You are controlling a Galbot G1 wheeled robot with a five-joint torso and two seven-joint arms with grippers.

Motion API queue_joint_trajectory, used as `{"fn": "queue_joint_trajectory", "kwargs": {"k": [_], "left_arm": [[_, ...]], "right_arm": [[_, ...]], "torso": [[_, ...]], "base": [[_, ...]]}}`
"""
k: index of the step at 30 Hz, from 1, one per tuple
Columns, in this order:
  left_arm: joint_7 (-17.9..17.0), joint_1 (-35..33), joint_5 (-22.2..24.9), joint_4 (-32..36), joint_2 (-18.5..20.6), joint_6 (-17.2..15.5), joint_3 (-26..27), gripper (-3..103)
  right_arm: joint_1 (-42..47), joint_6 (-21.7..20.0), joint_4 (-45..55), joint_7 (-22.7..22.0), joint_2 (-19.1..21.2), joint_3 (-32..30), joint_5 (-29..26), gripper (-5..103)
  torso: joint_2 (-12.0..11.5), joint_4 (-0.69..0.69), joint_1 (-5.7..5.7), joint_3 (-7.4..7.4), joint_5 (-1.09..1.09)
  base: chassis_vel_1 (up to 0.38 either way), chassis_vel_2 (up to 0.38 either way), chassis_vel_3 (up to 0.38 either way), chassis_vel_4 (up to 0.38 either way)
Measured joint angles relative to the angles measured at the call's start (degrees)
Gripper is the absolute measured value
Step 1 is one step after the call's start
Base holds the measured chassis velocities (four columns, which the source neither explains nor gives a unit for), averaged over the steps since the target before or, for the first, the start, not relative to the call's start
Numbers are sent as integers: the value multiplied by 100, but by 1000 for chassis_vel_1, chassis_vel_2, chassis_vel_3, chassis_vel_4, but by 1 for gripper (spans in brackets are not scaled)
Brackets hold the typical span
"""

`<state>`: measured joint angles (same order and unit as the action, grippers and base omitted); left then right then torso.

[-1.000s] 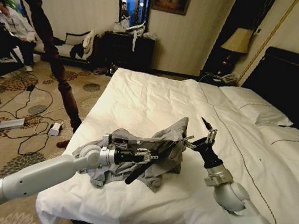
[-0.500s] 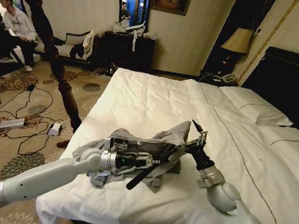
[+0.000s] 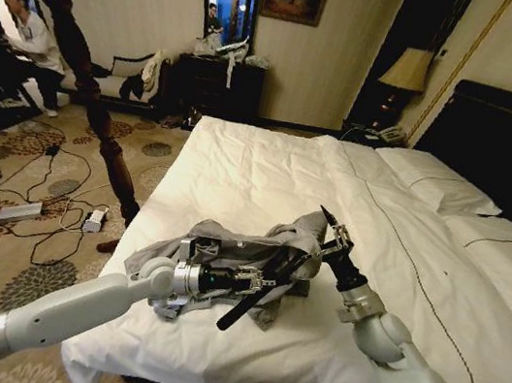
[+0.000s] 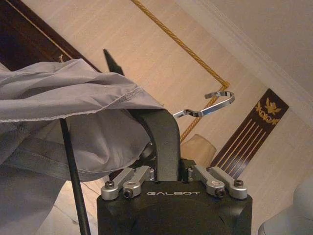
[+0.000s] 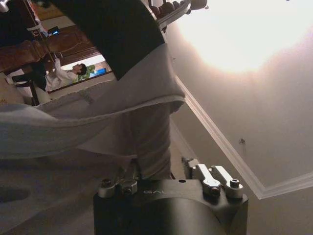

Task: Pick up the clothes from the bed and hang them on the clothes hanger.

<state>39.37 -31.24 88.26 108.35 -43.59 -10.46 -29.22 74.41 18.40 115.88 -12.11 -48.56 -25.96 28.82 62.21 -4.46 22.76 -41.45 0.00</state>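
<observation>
The left hand [image 3: 266, 279] reaches in from the near left over the foot end of the bed [image 3: 269, 169], clenched on the clothes hanger [image 3: 248, 300]. In the left wrist view its one visible dark finger [image 4: 164, 142] runs up against the hanger's neck, the silver hook [image 4: 208, 105] curving out just beyond, and a black hanger arm slants down beside the grey cloth.

The right hand [image 3: 329, 235] comes from the near right and meets the clothes [image 3: 226, 255] at their raised far edge. In the right wrist view the hemmed edge of the cloth [image 5: 122, 103] lies draped across the finger; whether it is pinched or merely resting there cannot be told.

The clothes, light grey and creased, are bunched between the two hands, partly lifted over the hanger and partly lying on the white duvet near the bed's left edge.

Beyond, white pillows [image 3: 438, 188] sit against the black headboard [image 3: 509, 145]. A dark wooden coat stand [image 3: 87, 85] rises from the patterned carpet left of the bed.
</observation>
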Motion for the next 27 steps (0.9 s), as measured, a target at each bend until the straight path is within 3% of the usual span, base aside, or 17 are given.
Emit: {"fn": "queue_joint_trajectory", "kwargs": {"k": [3, 5, 6, 15, 20, 22, 24, 27], "left_arm": [[18, -17, 2, 5, -3, 2, 33, 23], [18, -23, 5, 8, -9, 3, 44, 23], [19, -26, 7, 9, -13, 4, 51, 23], [-26, -35, 10, 1, -51, 3, 74, 23], [-366, -81, 10, 35, -77, 18, 196, 22], [-483, -87, 35, 32, -69, 18, 241, 31], [-517, -84, 48, 33, -54, 20, 263, 31], [-581, -64, 45, 17, -12, 28, 307, 47]], "right_arm": [[24, -3, -9, 3, -5, -16, -11, 25], [29, -3, -9, 4, -4, -26, -11, 25], [32, -3, -10, 5, -3, -31, -11, 20], [98, 3, 6, 5, 14, -91, -7, 19], [136, -14, -5, 5, 36, -163, 0, 19], [164, -48, -7, 3, 72, -186, -50, 19], [188, -64, -9, 5, 88, -196, -86, 20], [230, -66, -16, 27, 120, -230, -94, 20]], "torso": [[0, 0, 0, 0, 0], [0, 0, 0, 0, 0], [0, 0, 0, 0, 0], [0, 0, 0, 0, 0], [0, -1, 0, 0, 2], [0, -1, 0, 0, 0], [0, 0, 0, 0, 0], [0, 0, 0, 0, 0]], "base": [[0, 0, 0, 0], [0, 0, 0, 0], [0, 0, 0, 0], [0, 0, 0, 0], [0, 0, 0, 0], [0, 0, 0, 0], [0, 0, 0, 0], [0, 0, 0, 0]]}}
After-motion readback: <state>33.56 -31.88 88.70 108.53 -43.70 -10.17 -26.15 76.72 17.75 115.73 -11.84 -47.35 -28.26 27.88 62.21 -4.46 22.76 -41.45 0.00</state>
